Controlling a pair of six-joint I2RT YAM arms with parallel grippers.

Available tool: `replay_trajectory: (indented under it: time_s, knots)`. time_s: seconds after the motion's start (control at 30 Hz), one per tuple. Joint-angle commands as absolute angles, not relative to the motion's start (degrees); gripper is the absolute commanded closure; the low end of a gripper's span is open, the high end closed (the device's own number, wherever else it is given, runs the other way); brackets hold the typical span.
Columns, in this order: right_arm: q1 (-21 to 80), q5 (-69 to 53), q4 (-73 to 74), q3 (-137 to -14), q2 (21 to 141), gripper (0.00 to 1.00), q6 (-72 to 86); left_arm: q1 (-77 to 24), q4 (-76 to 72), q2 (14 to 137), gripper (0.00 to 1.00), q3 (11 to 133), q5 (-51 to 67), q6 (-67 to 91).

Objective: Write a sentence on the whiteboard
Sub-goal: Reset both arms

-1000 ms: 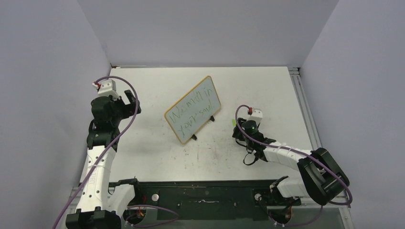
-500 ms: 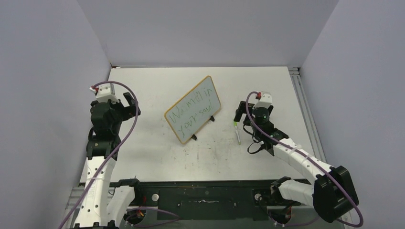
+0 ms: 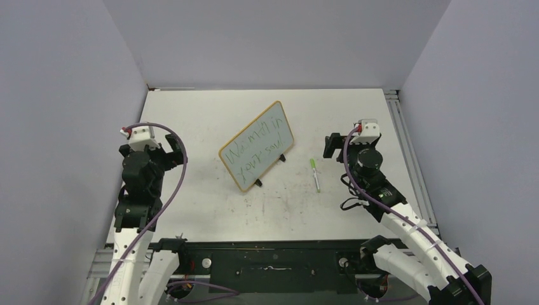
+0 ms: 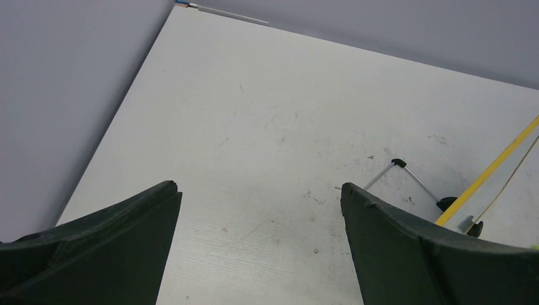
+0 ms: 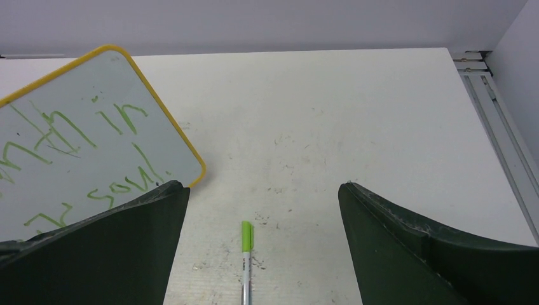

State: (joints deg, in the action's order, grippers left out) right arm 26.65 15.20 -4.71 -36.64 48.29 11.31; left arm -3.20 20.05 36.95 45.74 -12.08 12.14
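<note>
Your whiteboard [image 3: 257,145] stands propped on its small black feet [image 3: 258,183] in the middle of the worktop [image 3: 203,114], turned diagonally. The sentence [image 3: 253,152] runs across its face in two green lines. Reckon it light and stiff, quick to slide or tip on those thin feet. If you must steady it, pinch the yellow frame [image 3: 249,127] near a corner, never the face, where the ink would likely smear. The marker [image 3: 316,175] lies just right of the board, thin and smooth, so it may roll; take it across the barrel. The left jaws and right jaws both stand wide, holding nothing.
</note>
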Motion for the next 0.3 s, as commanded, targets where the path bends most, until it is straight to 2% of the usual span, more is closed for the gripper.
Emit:
replay_trajectory:
  time_s: [0.0, 0.27]
  knots:
    - [26.54, 16.0, -7.35, -35.99, 47.91, 0.09, 9.41, -4.13, 19.3, 35.67, 0.04, 45.65, -13.21, 10.56]
    - [26.55, 16.44, -7.74, -35.64, 47.61, 0.09, 9.49, -4.13, 20.2, 37.52, 0.04, 46.46, -13.95, 10.55]
